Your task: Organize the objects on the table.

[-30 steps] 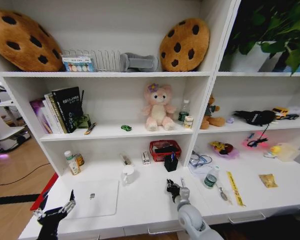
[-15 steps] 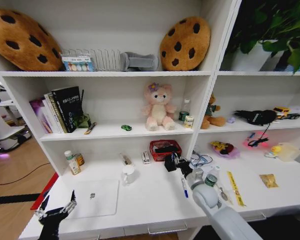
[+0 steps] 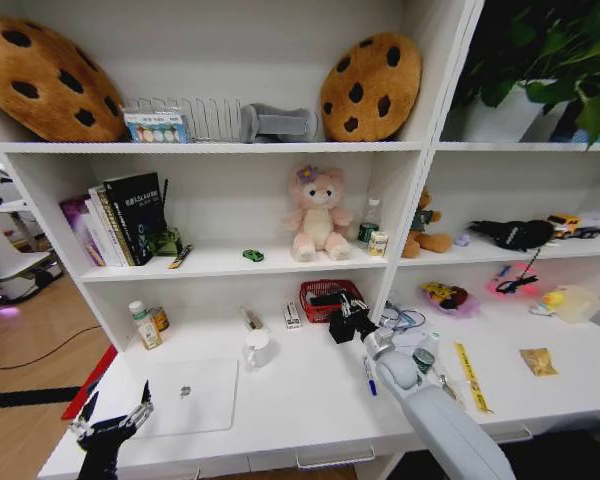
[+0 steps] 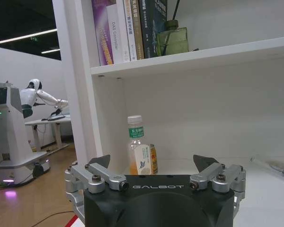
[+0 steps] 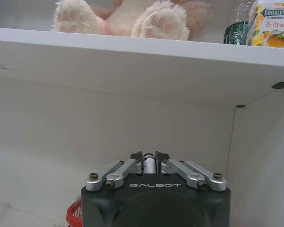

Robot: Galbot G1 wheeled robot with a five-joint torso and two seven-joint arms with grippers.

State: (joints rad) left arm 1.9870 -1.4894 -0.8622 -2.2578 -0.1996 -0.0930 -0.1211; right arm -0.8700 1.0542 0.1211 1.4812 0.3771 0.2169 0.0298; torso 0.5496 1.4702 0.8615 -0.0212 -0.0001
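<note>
Right gripper [image 3: 352,312] reaches over the back of the table [image 3: 310,400], just above the black pen holder [image 3: 341,328] beside the red basket [image 3: 326,298]. Its fingers [image 5: 135,159] are pinched nearly closed on a thin pen [image 5: 148,163], of which little more than a sliver shows, so its colour is hard to judge. A blue pen [image 3: 368,375] lies on the tabletop beside the arm. Left gripper [image 3: 110,424] hangs at the table's front corner, jaws spread wide and empty, next to the silver laptop [image 3: 185,395].
</note>
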